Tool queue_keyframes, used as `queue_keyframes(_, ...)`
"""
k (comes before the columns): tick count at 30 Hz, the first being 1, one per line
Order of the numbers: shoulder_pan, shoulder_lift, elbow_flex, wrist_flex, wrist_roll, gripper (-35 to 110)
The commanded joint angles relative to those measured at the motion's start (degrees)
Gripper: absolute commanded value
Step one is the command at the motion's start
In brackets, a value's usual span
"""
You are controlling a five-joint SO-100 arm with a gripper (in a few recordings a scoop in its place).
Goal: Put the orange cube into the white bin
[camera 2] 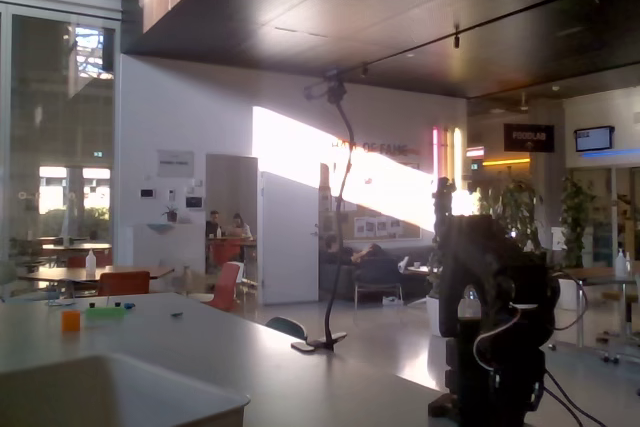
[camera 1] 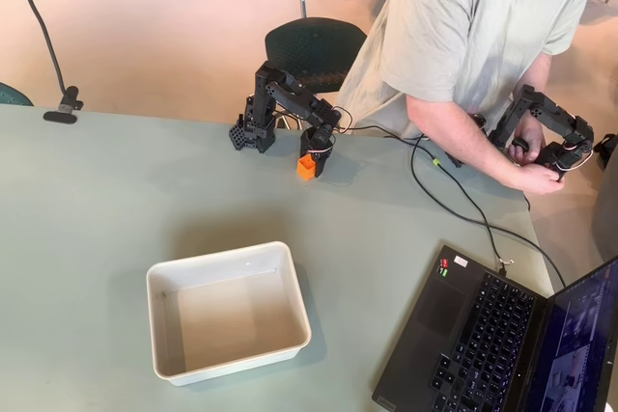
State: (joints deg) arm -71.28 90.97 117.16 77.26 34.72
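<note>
Table (camera 1: 97,238) — pale green top, carries everything relevant. In the overhead view the far edge runs along the top of the picture, the near edge along the bottom.

White bin (camera 1: 228,312) — sits toward the near edge, roughly mid-width, nothing inside it. In the fixed view its rim (camera 2: 120,387) shows low at the bottom left.

Arm — black, based close to the far edge, folded forward and down. In the fixed view its dark bulk stands at the right, backlit, detail lost.

Gripper (camera 1: 311,163) — pointed down at the table top just inside the far edge. The orange cube (camera 1: 306,167) shows at its tip, at or just above the surface. The overhead angle is too coarse to confirm whether the fingers are open or have firm contact on both faces of the cube; whether the cube is resting on the table or already off it, cannot tell.

Progress, as judged:
- Reach to the cube: done.
- Grasp: cannot tell whether made yet.
- Lift: not evident.
- Carry toward the near edge, to over the bin: not begun — cube and bin are well apart, with bare table between.
- Release into the bin: not done.

Early stage overall; most of the travel remains.
</note>
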Motion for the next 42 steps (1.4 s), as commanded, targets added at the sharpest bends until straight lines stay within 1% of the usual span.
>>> queue_keyframes(1, -0.18, 1.14, 0.7, -0.26, 0.26, 41)
queue_keyframes(9, 0.18, 1.49, 1.58, -0.26, 0.18, 40)
queue_keyframes(11, 0.0, 1.85, 1.49, -0.97, 0.18, 36)
queue_keyframes(15, -0.18, 2.02, 1.41, -3.78, 0.26, 25)
queue_keyframes(18, -0.18, 2.02, 1.05, -4.22, 0.26, 21)
queue_keyframes(28, 0.53, 2.2, 0.26, -4.22, 0.18, 21)
queue_keyframes(36, 1.23, 2.2, -8.79, -4.04, -0.35, 20)
queue_keyframes(42, 8.44, 2.29, -19.6, -3.25, -0.53, 20)
